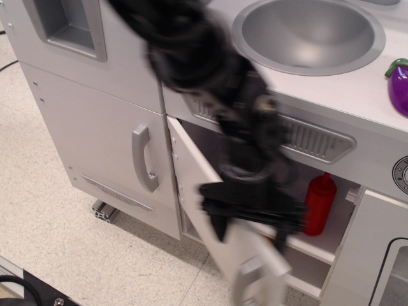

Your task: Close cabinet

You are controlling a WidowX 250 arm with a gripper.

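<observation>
The white cabinet (331,250) sits under the sink counter, its shelf partly in view. Its flat white door (191,169) is hinged at the left and stands about half open, swung out toward me. The door's grey handle (245,284) is blurred near its free lower edge. My black gripper (252,234) is motion-blurred and presses against the door from the front. Its fingers look spread, with the door's upper edge between them. The arm hides much of the cabinet's inside. A red squeeze bottle (320,203) stands on the shelf at the right.
A grey sink bowl (309,32) is set in the counter, with a purple eggplant (399,83) at the right edge. A larger white door with a grey handle (143,159) is to the left. A windowed door (382,255) is shut at the right. Speckled floor (57,223) lies below.
</observation>
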